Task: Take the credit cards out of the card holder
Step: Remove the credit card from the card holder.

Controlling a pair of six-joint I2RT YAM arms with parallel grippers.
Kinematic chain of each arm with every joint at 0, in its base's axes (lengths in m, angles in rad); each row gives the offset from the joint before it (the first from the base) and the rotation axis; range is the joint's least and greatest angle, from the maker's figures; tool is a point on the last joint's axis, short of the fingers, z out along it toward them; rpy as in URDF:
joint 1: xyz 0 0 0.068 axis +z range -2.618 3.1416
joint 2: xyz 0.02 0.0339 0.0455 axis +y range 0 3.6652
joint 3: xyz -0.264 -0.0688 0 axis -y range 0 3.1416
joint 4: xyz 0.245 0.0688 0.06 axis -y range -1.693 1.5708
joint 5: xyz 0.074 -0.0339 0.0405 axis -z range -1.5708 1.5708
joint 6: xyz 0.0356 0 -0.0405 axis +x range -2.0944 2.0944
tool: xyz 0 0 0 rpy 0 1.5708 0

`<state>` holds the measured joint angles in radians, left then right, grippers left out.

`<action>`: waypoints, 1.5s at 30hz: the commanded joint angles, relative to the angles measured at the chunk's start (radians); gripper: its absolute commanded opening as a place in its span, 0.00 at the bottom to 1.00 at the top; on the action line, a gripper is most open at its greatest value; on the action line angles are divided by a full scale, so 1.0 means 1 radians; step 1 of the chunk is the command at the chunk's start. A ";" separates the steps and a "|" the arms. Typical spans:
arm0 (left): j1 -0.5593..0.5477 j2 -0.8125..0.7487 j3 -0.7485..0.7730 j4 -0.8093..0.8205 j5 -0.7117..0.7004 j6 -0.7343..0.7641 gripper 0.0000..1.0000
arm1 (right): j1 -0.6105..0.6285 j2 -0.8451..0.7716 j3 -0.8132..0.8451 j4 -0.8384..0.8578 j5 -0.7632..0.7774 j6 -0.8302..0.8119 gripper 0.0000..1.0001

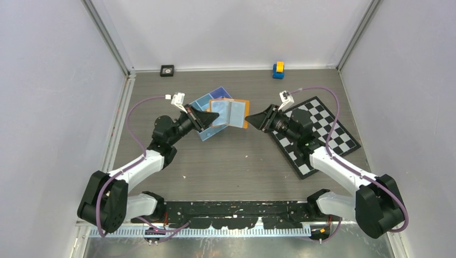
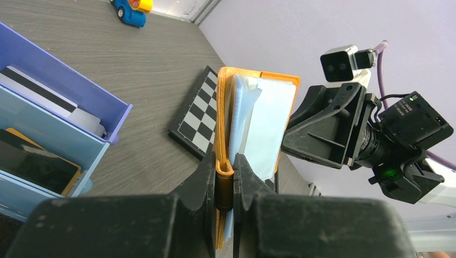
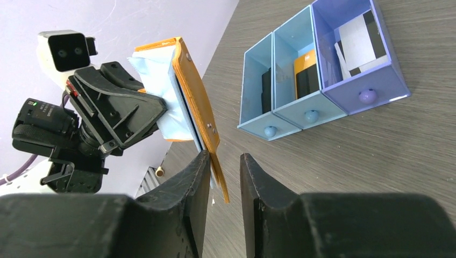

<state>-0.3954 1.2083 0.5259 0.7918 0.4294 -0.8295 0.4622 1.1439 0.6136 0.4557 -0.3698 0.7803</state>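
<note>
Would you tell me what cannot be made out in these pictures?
- Number of credit cards in the card holder: left wrist view, they overlap; top view, too small.
- Card holder's lower end: left wrist view, hidden by the left gripper.
- Print on items in the tray: right wrist view, too small.

A grey wood-grain table [image 1: 236, 166] fills the floor of a small booth. Plain pale lavender-white panels close it in: a far wall [image 1: 231, 32], a left wall [image 1: 48, 97] and a right wall [image 1: 414, 80]. An aluminium post [image 1: 110, 40] rises at the far left corner and a second post [image 1: 357, 33] at the far right. A metal rail [image 1: 119, 121] runs along the table's left edge. On the right lies a black-and-white chessboard [image 1: 344, 141], turned at an angle. By the far wall stand a small blue-and-yellow toy [image 1: 278, 70] and, further left, a black square block [image 1: 167, 70]. The light is even and soft.
</note>
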 commanded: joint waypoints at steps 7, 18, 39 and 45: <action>-0.006 0.051 0.075 0.050 0.074 -0.028 0.00 | 0.008 0.034 0.058 0.026 -0.033 -0.010 0.34; -0.020 0.119 0.117 0.049 0.135 -0.050 0.26 | 0.025 0.068 0.078 0.026 -0.052 -0.006 0.06; -0.054 0.217 0.246 -0.242 0.129 0.016 0.79 | 0.030 0.096 0.092 0.024 -0.065 0.017 0.01; -0.066 0.233 0.267 -0.299 0.106 0.037 0.99 | 0.030 0.108 0.085 0.068 -0.095 0.042 0.00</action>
<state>-0.4526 1.4452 0.7494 0.5297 0.5423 -0.8246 0.4854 1.2533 0.6678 0.4137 -0.4263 0.7979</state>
